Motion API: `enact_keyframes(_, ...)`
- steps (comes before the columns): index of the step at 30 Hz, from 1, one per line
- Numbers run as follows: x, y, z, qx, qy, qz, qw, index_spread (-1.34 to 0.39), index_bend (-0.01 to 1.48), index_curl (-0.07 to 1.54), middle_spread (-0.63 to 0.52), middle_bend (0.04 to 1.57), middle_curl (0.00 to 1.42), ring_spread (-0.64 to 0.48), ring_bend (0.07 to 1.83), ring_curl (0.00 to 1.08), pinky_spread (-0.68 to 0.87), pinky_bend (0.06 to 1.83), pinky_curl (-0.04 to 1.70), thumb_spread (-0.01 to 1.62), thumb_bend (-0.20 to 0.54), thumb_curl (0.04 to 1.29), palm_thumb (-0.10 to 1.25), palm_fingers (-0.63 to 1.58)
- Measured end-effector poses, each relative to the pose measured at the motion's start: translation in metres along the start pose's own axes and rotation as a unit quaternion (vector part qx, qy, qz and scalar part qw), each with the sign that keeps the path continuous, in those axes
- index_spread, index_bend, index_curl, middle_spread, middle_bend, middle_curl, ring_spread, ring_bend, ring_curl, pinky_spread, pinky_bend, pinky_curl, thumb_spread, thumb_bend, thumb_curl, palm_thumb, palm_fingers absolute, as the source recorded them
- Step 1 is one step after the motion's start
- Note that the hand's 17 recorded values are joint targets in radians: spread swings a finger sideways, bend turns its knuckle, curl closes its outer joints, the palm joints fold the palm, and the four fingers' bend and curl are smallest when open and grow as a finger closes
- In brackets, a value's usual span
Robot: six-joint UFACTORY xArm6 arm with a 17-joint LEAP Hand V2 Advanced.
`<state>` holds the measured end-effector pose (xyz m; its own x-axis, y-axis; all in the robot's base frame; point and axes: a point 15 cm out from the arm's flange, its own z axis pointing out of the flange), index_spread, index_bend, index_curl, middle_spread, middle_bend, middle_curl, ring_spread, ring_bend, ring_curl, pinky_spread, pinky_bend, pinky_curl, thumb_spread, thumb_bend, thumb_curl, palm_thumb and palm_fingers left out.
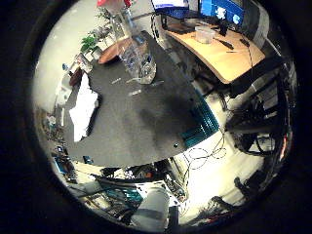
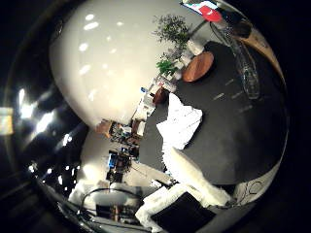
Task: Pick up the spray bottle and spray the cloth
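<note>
A clear spray bottle [image 1: 135, 54] with a red head stands upright near the far end of the dark table [image 1: 141, 129]. A crumpled white cloth [image 2: 180, 121] lies on the same table by one long edge, well apart from the bottle. My hand [image 2: 194, 182] hovers high above the table's near end, far from both. A white finger reaches straight into the thumb side view, and nothing is held.
A round wooden table [image 2: 198, 66] and potted plants [image 2: 170, 31] stand beyond the bottle. A wooden desk [image 1: 224, 56] with monitors, a black chair [image 1: 258, 117] and a teal crate [image 1: 200, 129] flank the table. Cluttered gear lies on the floor [image 2: 121, 160].
</note>
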<state>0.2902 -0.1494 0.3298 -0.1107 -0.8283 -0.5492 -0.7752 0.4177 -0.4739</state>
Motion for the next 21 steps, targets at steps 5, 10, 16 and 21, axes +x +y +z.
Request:
enact_keyframes(5, 0.019, -0.006, 0.002, 0.021, -0.021, 0.017, 0.999, -0.19, 0.14, 0.2, 0.24, 0.19, 0.3, 0.19, 0.27, 0.27, 0.28, 0.34, 0.33, 1.17, -0.021, 0.36, 0.58, -0.03)
enact_keyframes(10, 0.035, -0.013, 0.004, 0.026, -0.034, 0.039, 0.998, -0.17, 0.14, 0.21, 0.24, 0.19, 0.31, 0.19, 0.27, 0.27, 0.28, 0.34, 0.33, 1.17, -0.02, 0.35, 0.58, -0.03)
enact_keyframes(16, 0.046, -0.031, 0.01, 0.044, -0.065, 0.055, 0.995, -0.16, 0.15, 0.22, 0.24, 0.2, 0.31, 0.18, 0.28, 0.28, 0.28, 0.33, 0.33, 1.17, -0.017, 0.34, 0.59, -0.01)
enact_keyframes(21, 0.058, -0.054, 0.009, 0.062, -0.083, 0.068, 0.992, -0.14, 0.15, 0.23, 0.24, 0.2, 0.32, 0.18, 0.29, 0.28, 0.29, 0.34, 0.33, 1.17, -0.018, 0.33, 0.6, 0.01)
